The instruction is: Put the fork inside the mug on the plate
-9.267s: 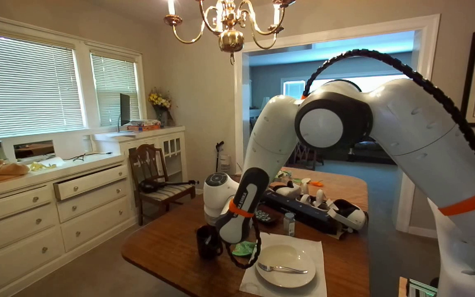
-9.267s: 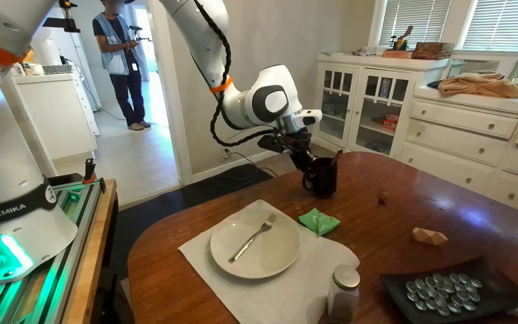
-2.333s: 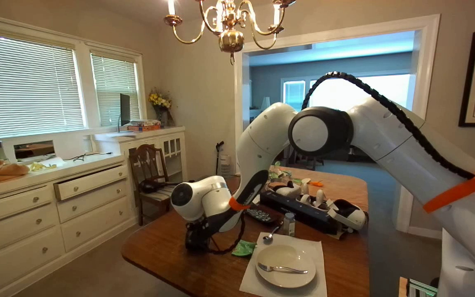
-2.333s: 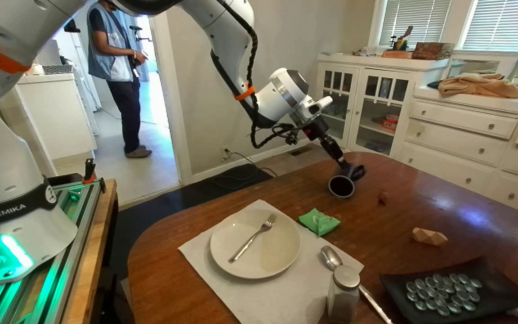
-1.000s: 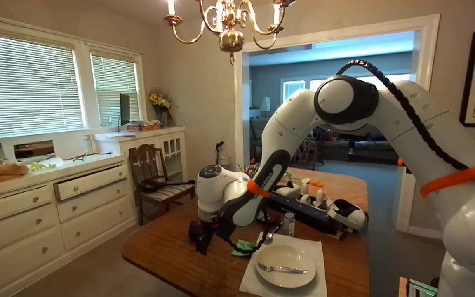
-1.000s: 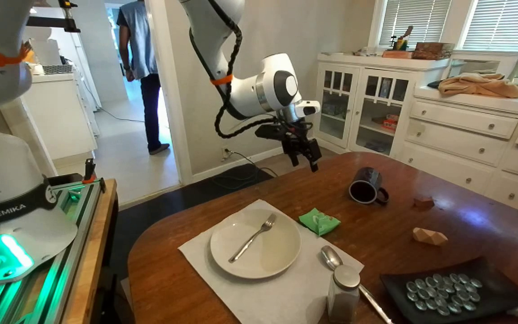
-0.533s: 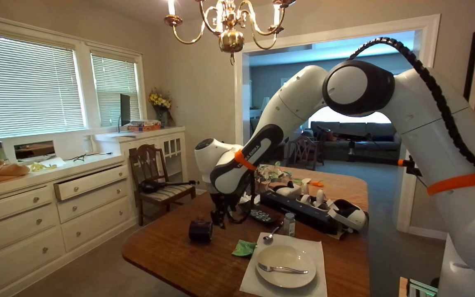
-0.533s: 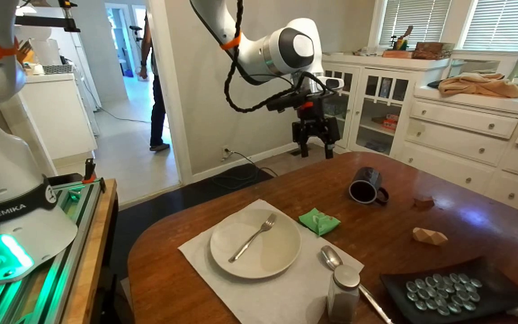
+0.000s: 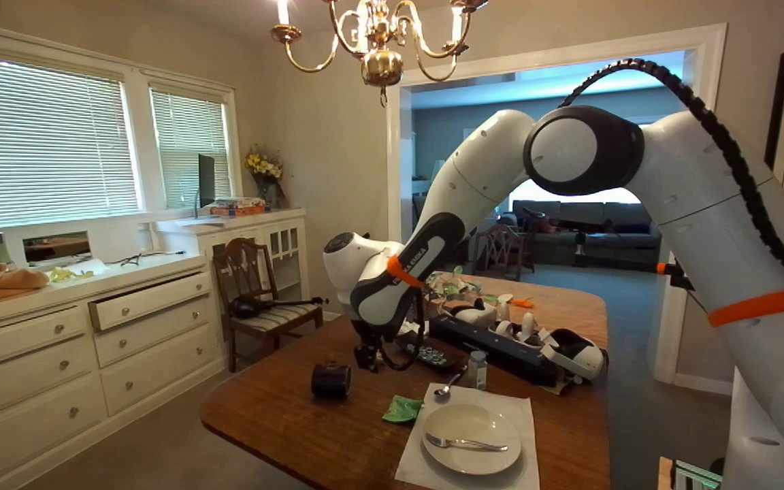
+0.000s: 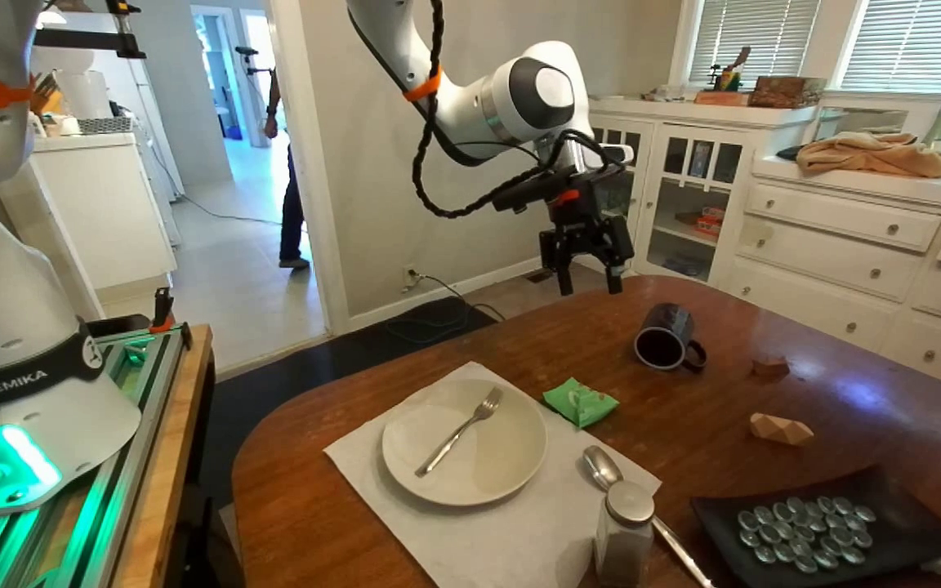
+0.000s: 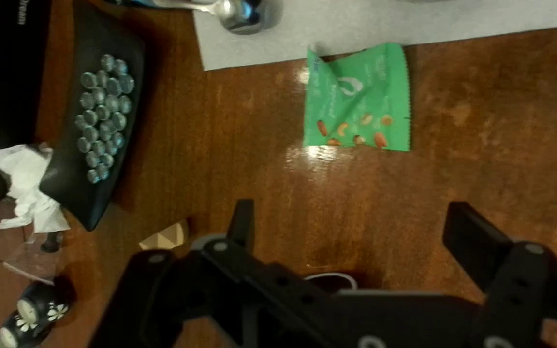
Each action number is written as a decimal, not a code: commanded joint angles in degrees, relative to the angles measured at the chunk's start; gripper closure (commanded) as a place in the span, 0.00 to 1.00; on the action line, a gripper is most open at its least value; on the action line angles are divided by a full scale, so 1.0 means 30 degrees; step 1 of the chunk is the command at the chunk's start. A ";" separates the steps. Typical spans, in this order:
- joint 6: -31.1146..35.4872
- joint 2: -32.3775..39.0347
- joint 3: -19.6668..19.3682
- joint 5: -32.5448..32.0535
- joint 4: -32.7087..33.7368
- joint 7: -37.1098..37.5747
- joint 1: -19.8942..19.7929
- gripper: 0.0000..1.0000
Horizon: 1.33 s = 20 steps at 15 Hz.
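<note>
Fork point(image 10: 456, 438) on plate point(image 10: 511, 447)—mug point(image 10: 671, 327) sideways, pincer point(image 10: 590, 286) spread

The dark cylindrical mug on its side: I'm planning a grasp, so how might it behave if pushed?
The mug rests on its curved wall, so it may roll; its side handle would probably check that.

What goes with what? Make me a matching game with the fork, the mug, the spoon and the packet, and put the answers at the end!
Things
1) fork
2) mug
3) spoon
4) packet

Where or how
a) tipped over on its side, on the table
b) mostly green
c) lying on the plate
d) round end on the white paper, handle reaching off it

Right pairs
1-c
2-a
3-d
4-b
</note>
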 commanded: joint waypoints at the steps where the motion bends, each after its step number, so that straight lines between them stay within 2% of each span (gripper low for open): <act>1: 0.1278 0.1250 -0.1753 -0.1240 0.1584 -0.2141 0.0247 0.00; 5: 0.2712 0.3034 -0.1849 -0.0825 0.4125 -0.5534 -0.0553 0.00; 8: 0.1870 0.5058 -0.1938 -0.0179 0.7058 -0.6303 -0.0198 0.00; 13: 0.0889 0.8012 -0.1168 0.1702 1.1223 -0.8626 -0.0152 0.00; 17: -0.0805 1.0113 -0.0534 0.4019 1.4682 -1.0367 -0.0249 0.00; 20: -0.2234 1.1628 -0.0325 0.4963 1.7203 -1.1817 -0.0265 0.00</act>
